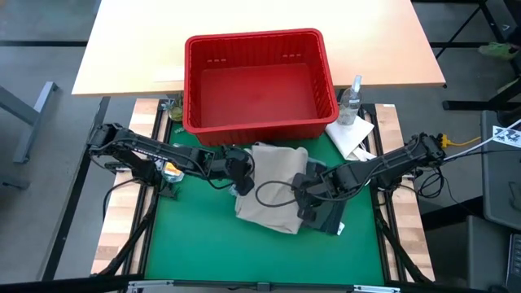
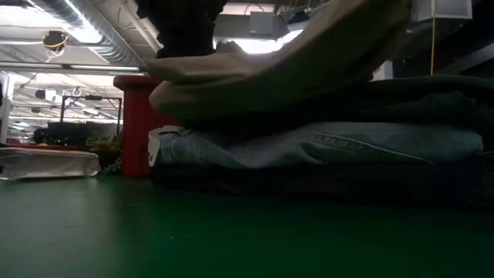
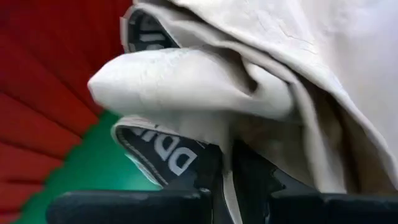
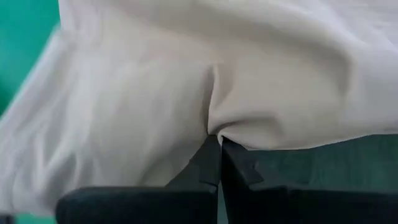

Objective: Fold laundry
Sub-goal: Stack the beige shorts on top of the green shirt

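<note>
The beige khaki piece (image 1: pixel 273 185) lies folded on top of a stack of garments on the green mat. The low view shows it (image 2: pixel 255 77) over a dark olive green piece (image 2: pixel 432 96), light blue denim (image 2: pixel 324 145) and a dark layer (image 2: pixel 324 181) at the bottom. My left gripper (image 1: pixel 241 169) is at the khaki's left edge and is shut on it. My right gripper (image 1: pixel 303 189) is at its right edge, also shut on it. A black label with white letters (image 3: pixel 158 155) shows under the khaki fold. My left gripper pinches a bunched fold of the khaki piece at its left edge (image 3: pixel 227 140) between its two fingers, coming level from the table's left. The cloth gathers in several layers above the fingers. My right gripper pinches a puckered fold at the khaki piece's right edge (image 4: pixel 217 127) between its fingers (image 4: pixel 208 165), coming from the table's right. The cloth creases toward the pinch and spreads away beyond it.
A red plastic basket (image 1: pixel 259 81) stands at the far side of the mat, just beyond the stack. A clear spray bottle (image 1: pixel 352 99) and a white cloth sheet (image 1: pixel 352 134) sit to its right. A dark garment edge (image 1: pixel 330 216) sticks out under the right gripper. Green mat (image 1: pixel 212 244) lies bare nearer.
</note>
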Tool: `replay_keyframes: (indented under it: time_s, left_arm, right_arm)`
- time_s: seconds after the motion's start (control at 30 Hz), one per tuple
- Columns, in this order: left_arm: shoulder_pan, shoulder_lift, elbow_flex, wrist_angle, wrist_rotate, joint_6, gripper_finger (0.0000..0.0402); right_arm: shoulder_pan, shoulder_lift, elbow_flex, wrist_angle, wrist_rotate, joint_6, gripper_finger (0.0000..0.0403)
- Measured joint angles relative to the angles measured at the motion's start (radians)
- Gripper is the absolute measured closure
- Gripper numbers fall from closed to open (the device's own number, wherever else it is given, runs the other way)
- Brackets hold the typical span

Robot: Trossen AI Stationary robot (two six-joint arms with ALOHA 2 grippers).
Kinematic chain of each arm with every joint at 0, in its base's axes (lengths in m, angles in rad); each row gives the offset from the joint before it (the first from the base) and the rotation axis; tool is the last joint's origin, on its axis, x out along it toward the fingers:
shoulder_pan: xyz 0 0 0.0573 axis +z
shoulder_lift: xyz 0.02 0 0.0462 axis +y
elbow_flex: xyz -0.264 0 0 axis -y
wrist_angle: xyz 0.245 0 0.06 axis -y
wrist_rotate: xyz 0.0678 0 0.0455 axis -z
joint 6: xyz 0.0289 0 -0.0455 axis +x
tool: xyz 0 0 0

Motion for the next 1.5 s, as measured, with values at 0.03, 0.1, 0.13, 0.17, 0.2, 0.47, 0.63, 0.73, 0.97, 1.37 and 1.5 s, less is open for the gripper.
replay_keyframes:
  time_s: [0.03, 0.1, 0.13, 0.17, 0.2, 0.47, 0.63, 0.73, 0.97, 1.37, 1.5]
  left_arm:
    - [0.0, 0.0, 0.0, 0.003, -0.02, 0.017, 0.0365]
    - [0.0, 0.0, 0.0, 0.015, -0.044, 0.052, 0.0363]
    - [0.001, 0.0, 0.0, 0.025, -0.047, 0.071, 0.0362]
    - [0.001, 0.0, 0.0, 0.034, -0.047, 0.089, 0.0361]
    - [0.003, 0.0, 0.0, 0.04, -0.047, 0.105, 0.0359]
    - [0.027, 0.0, 0.0, 0.044, -0.048, 0.207, 0.0326]
    - [0.028, -0.004, -0.001, 0.038, -0.047, 0.245, 0.029]
    - [0.028, -0.008, -0.001, 0.036, -0.047, 0.273, 0.0268]
    - [0.026, -0.009, -0.001, 0.036, -0.046, 0.405, 0.0241]
    - [0.029, -0.046, -0.002, -0.05, -0.056, 0.493, 0.0242]
    - [0.029, -0.091, -0.002, -0.125, -0.055, 0.49, 0.0242]
  right_arm:
    - [0.0, 0.0, 0.0, -0.003, -0.012, 0.002, 0.04]
    - [0.0, 0.0, 0.0, -0.012, -0.034, 0.017, 0.04]
    - [0.001, 0.0, 0.0, -0.015, -0.042, 0.019, 0.04]
    - [0.001, 0.0, 0.0, -0.017, -0.043, 0.02, 0.04]
    - [0.001, 0.0, 0.0, -0.023, -0.043, 0.02, 0.04]
    - [0.001, 0.0, 0.0, -0.05, -0.043, 0.018, 0.04]
    - [0.001, 0.0, 0.0, -0.053, -0.043, 0.017, 0.04]
    - [0.0, 0.0, 0.0, -0.054, -0.048, 0.017, 0.04]
    - [-0.007, 0.001, 0.0, -0.059, -0.121, 0.015, 0.0383]
    - [-0.016, 0.001, 0.0, -0.13, -0.19, 0.015, 0.0242]
    - [-0.019, 0.0, 0.032, -0.194, -0.186, 0.016, 0.0233]
